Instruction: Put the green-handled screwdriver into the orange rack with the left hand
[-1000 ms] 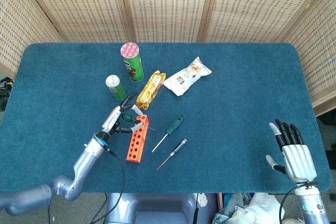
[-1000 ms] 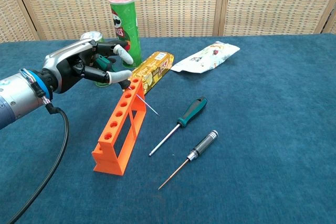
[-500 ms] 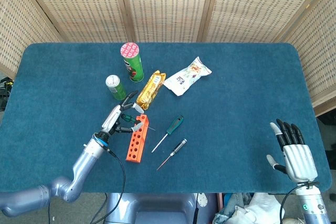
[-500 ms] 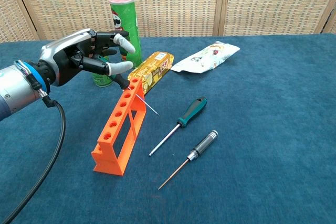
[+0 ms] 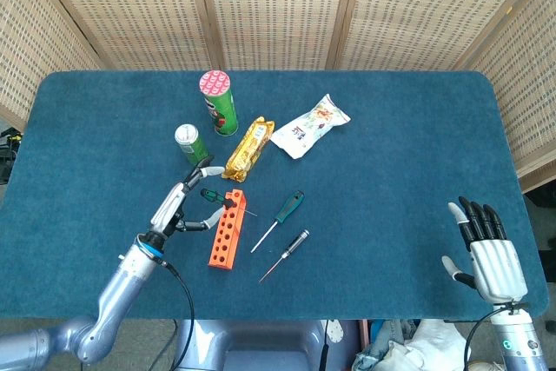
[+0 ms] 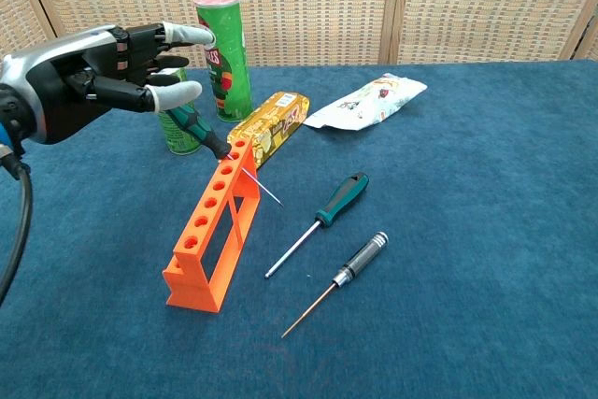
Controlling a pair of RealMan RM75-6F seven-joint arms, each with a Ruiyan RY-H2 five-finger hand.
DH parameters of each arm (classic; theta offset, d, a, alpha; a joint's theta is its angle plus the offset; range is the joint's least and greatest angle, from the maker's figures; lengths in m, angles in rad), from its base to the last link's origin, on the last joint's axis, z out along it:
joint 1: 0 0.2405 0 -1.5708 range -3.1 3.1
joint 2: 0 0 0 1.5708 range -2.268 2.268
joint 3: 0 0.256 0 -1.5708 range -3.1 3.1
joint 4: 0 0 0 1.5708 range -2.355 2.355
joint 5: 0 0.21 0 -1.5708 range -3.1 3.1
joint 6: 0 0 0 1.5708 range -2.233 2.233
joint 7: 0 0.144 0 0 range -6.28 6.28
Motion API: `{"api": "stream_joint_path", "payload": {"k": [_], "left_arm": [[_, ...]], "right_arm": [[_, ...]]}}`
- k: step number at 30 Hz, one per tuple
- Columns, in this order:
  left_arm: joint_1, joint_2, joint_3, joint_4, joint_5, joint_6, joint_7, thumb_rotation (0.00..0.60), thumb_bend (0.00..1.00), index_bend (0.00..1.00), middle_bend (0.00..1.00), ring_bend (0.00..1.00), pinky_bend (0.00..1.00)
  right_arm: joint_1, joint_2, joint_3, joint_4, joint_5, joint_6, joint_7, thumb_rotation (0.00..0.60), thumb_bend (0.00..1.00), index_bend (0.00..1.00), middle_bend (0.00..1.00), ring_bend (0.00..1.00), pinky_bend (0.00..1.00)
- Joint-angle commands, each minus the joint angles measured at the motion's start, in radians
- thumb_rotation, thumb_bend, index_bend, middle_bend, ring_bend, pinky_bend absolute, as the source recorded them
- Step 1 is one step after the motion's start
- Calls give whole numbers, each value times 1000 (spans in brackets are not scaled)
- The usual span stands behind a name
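A green-handled screwdriver (image 5: 212,195) (image 6: 190,129) stands tilted in the second hole from the far end of the orange rack (image 5: 225,230) (image 6: 211,234). Its thin shaft pokes out through the rack's far side. My left hand (image 5: 178,208) (image 6: 93,77) hovers just left of the handle with its fingers spread, touching nothing. My right hand (image 5: 486,254) stays at the table's near right edge, fingers extended and empty; the chest view does not show it.
A second green-handled screwdriver (image 5: 286,209) (image 6: 340,199) and a black-handled one (image 5: 293,246) (image 6: 360,259) lie right of the rack. Behind it are a small green can (image 5: 189,144), a tall green tube (image 5: 221,102) (image 6: 222,44), a yellow packet (image 5: 248,149) (image 6: 271,126) and a white bag (image 5: 308,126) (image 6: 369,100).
My left hand has let go of the screwdriver, opened, and drawn back to the left. The screwdriver stays leaning in the rack's second hole from the far end. The right hand has not moved.
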Motion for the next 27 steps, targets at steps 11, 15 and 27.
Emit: {"api": "stream_joint_path", "payload": {"k": [11, 15, 27], "left_arm": [[72, 56, 32, -97, -43, 47, 94, 600, 369, 175, 0, 0, 0], [75, 55, 30, -92, -40, 41, 90, 600, 369, 178, 0, 0, 0], [52, -1, 8, -59, -68, 2, 87, 600, 372, 178, 0, 0, 0]], "right_arm": [[1, 0, 1, 2, 5, -5, 3, 600, 240, 0, 0, 0, 0], [2, -2, 0, -1, 2, -6, -3, 600, 241, 0, 0, 0, 0], [2, -2, 0, -1, 4, -8, -4, 600, 243, 0, 0, 0, 0]]}}
